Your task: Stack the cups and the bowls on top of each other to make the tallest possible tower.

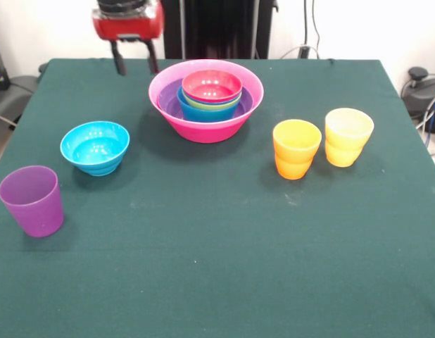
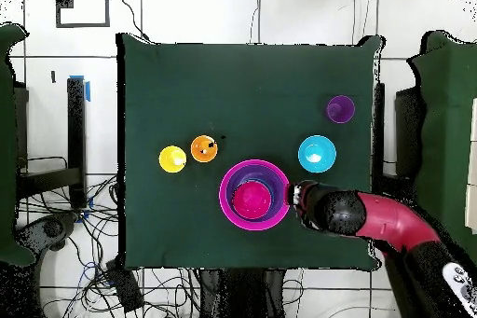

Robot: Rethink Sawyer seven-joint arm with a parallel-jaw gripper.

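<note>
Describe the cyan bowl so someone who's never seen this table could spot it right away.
Start at the big hot-pink bowl holding the nested stack. In the front view, look to its left for the cyan bowl, standing alone between that stack and the purple cup. It is the only bowl sitting by itself, empty.

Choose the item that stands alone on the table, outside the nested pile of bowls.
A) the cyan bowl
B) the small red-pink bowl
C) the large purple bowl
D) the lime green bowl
A. The cyan bowl sits by itself on the green cloth beside the purple cup, while the hot-pink bowl holds the other bowls nested inside it.
</note>
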